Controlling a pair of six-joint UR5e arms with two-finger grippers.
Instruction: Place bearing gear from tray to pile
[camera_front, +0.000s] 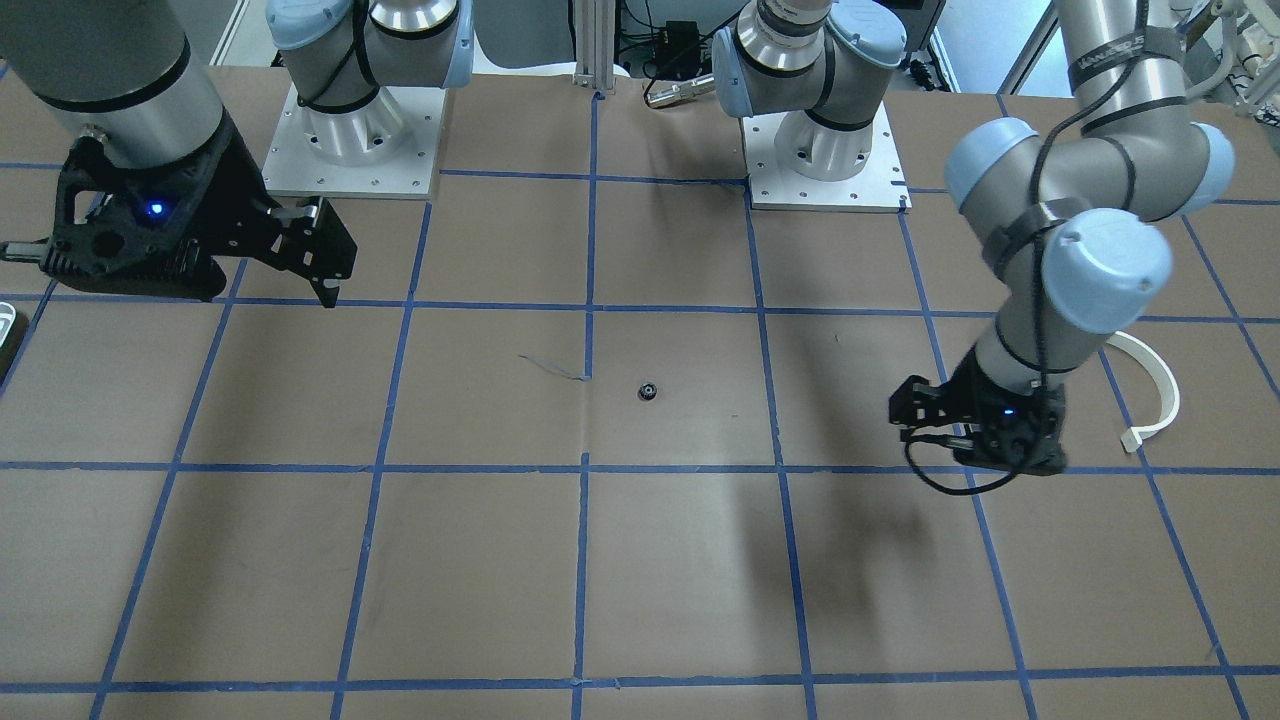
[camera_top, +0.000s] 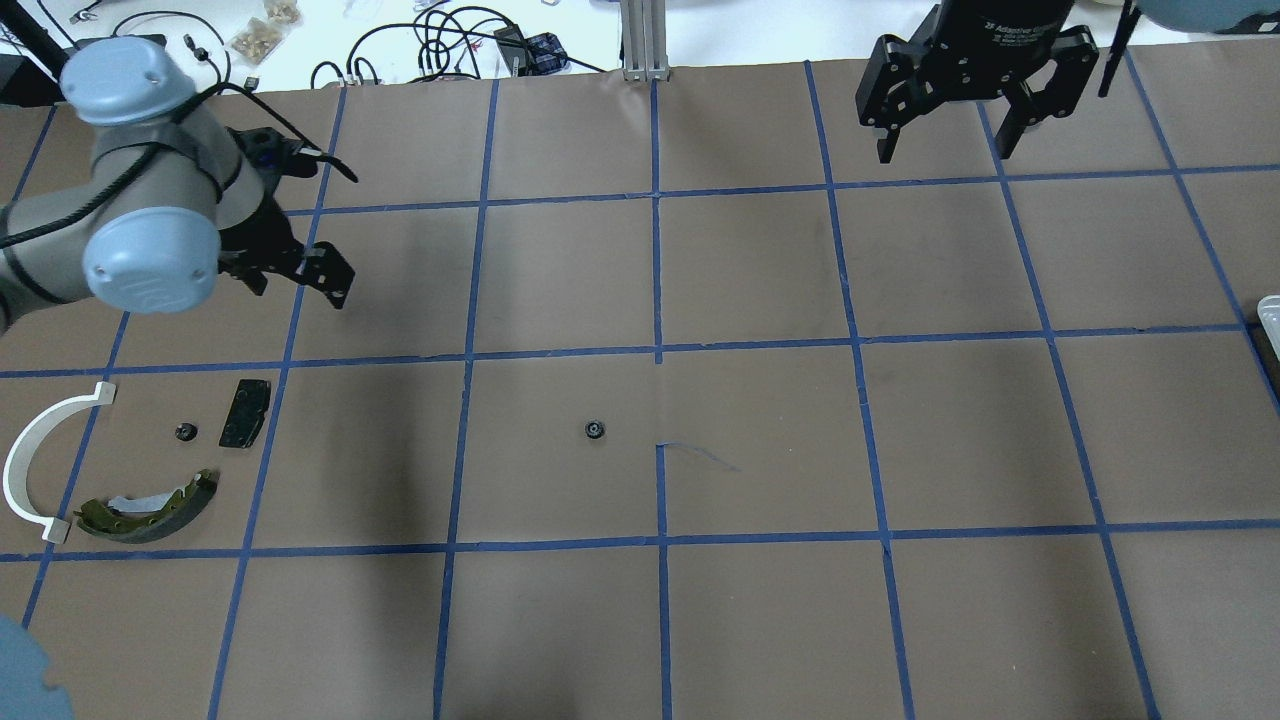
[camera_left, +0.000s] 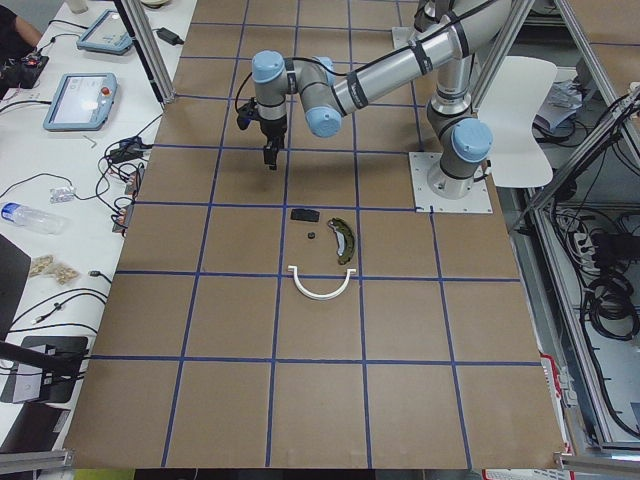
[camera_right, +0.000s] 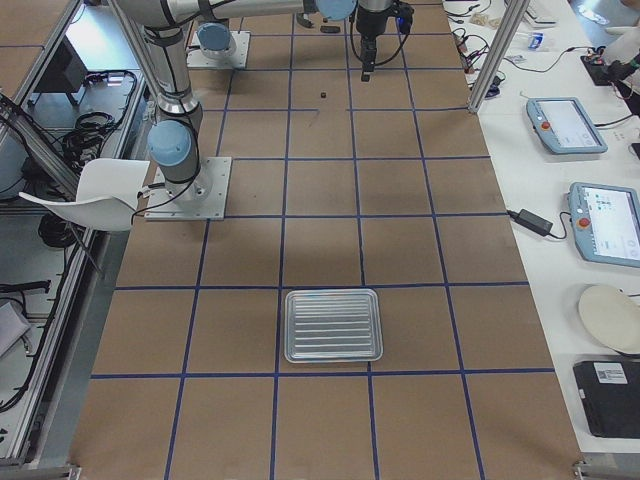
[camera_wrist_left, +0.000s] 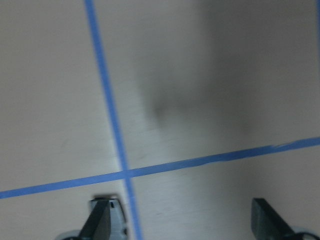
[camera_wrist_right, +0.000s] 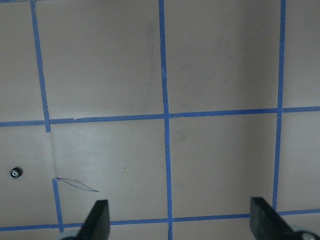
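A table (camera_top: 760, 620) covered in brown paper is divided into squares by blue tape lines (camera_top: 658, 280). A thin curved scratch (camera_top: 700, 455) is seen on the paper near the middle of the overhead view, toward 3 o'clock. In the exterior right view, an upper teach pendant (camera_right: 566, 124) and a lower teach pendant (camera_right: 605, 222) are laid on a white bench at 3 o'clock, with a pale round plate (camera_right: 610, 318) at 4 o'clock. A white chair (camera_right: 100, 190) is set at 9 o'clock.

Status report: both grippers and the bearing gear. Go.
Left gripper open, empty, hovering by pile. Right gripper open, empty. Bearing gear lying mid-table, outside tray, short of pile. Nothing between gear and pile.
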